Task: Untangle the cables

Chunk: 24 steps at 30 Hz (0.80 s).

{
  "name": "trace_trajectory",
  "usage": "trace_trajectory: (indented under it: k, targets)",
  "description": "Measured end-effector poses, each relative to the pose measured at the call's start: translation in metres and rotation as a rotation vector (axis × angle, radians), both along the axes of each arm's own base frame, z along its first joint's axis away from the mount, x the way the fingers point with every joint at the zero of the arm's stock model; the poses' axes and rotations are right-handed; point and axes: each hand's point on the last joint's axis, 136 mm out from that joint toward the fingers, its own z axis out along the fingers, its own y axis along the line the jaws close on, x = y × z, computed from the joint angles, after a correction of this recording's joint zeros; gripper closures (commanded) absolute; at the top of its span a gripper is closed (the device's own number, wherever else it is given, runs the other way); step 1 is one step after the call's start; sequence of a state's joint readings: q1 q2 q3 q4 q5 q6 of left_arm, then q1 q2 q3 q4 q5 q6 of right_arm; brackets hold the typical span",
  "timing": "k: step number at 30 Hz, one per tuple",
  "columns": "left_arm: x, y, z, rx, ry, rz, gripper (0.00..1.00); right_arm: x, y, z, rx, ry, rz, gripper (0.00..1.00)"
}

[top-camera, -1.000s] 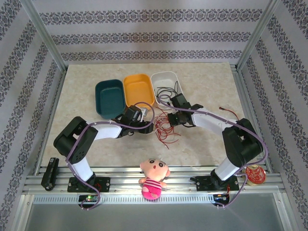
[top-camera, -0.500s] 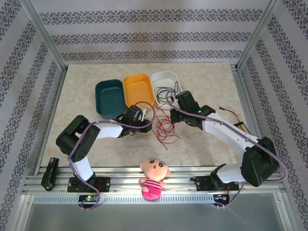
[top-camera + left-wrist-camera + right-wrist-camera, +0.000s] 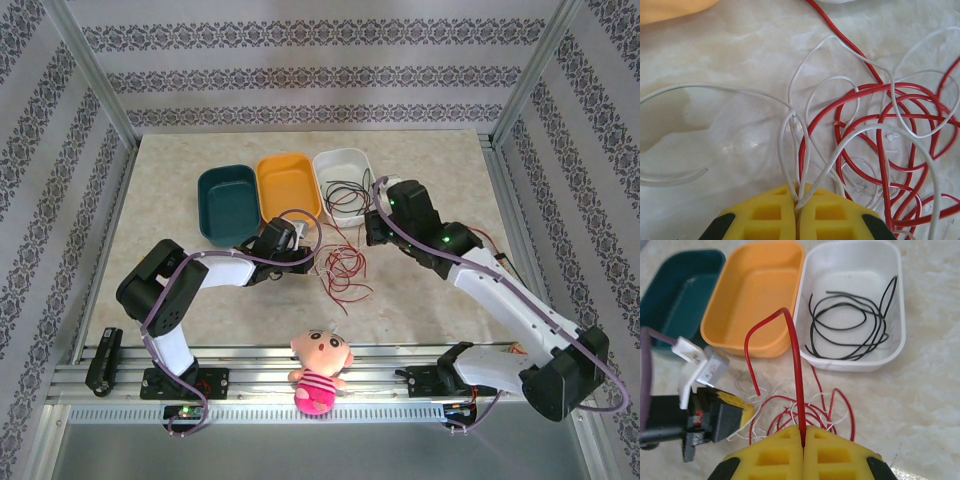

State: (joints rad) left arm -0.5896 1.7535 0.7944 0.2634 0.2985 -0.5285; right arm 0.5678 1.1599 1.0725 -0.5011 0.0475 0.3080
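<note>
Mid-table [image 3: 430, 170], just fwd of the trays: loose tangle of red cables [image 3: 342, 268] and white cables [image 3: 793, 116], loops overlapping and crossing, lying flat on the marbled top. At L edge of the tangle: left gripper [image 3: 298, 250], low over the surface, jaws pressed together and pinching a few white strands betw. the yellow pads [image 3: 765, 215]; from wrist cam, white loops fanning up and out from the pinch, red loops just to the R, partly under the white. At R edge, nr the white tray [image 3: 335, 155]: right gripper [image 3: 372, 228], raised off the table, jaws closed tight on one red strand [image 3: 799, 390]. Rising straight from the pinch, arching over to the L, free end hanging down short of the table. Below and beyond that gripper: rest of the red + white tangle, w/ the left gripper's yellow tip touching its L side. Inside the white tray: black cable [image 3: 850, 325], coiled in a few loose loops, apart from the tangle. Beside it, touching in a row: orange tray [image 3: 288, 188], then teal tray [image 3: 228, 203]. At near edge, on the rails betw. the arm bases: plush doll [image 3: 320, 370].
</note>
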Motion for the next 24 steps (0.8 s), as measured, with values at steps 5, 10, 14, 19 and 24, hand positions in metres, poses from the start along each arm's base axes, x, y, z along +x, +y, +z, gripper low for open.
trace_trajectory:
  k: [5, 10, 14, 19, 24]
  targets:
    - [0.001, 0.001, 0.0, 0.005, -0.002, 0.011, 0.98, -0.003, -0.005, 0.023, 0.031, -0.053, -0.015, 1.0]
    - [0.002, 0.002, 0.0, 0.004, -0.007, 0.014, 0.98, -0.004, -0.008, 0.045, 0.058, -0.105, -0.024, 1.0]
    - [0.001, 0.002, -0.001, 0.0, -0.005, 0.018, 0.98, -0.005, -0.012, 0.067, 0.093, -0.175, -0.04, 1.0]
    - [0.0, 0.003, -0.003, 0.001, 0.002, 0.021, 0.98, -0.004, -0.015, 0.097, 0.148, -0.274, -0.055, 1.0]
    - [0.001, 0.002, -0.001, -0.01, -0.003, 0.025, 0.96, 0.001, -0.015, 0.111, 0.178, -0.334, -0.073, 1.0]
